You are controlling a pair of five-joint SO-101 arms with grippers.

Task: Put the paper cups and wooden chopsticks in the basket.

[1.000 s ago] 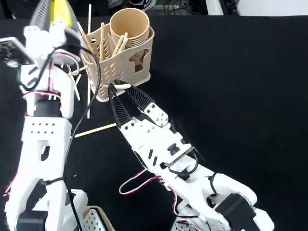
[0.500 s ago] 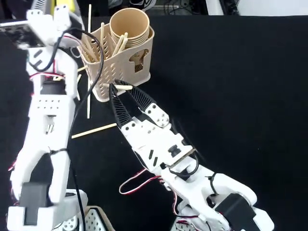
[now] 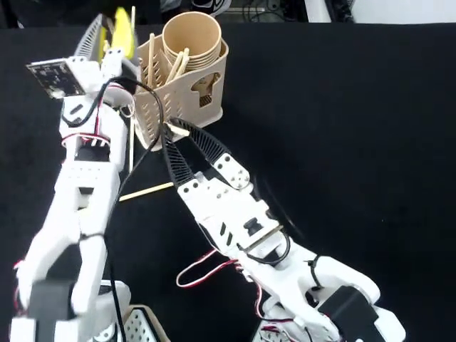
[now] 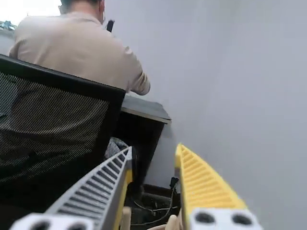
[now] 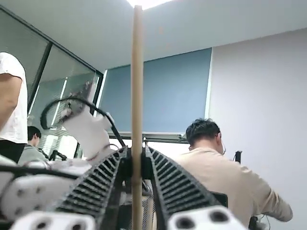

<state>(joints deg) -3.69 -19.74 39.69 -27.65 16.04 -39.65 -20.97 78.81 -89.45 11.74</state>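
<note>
We see the right tool [image 5: 137, 153] clamped on a chopstick [image 5: 137, 72] beside the basket [image 3: 203, 96], upper left; the left tool [image 4: 153, 152] stands open.

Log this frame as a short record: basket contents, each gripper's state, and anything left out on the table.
basket: upright on the black table, holding a stack of paper cups and several chopsticks
left gripper: open, holding nothing, up beside the basket
right gripper: shut on a chopstick, close to the basket's near wall
left out: at least one loose chopstick lying on the table between the arms
</note>
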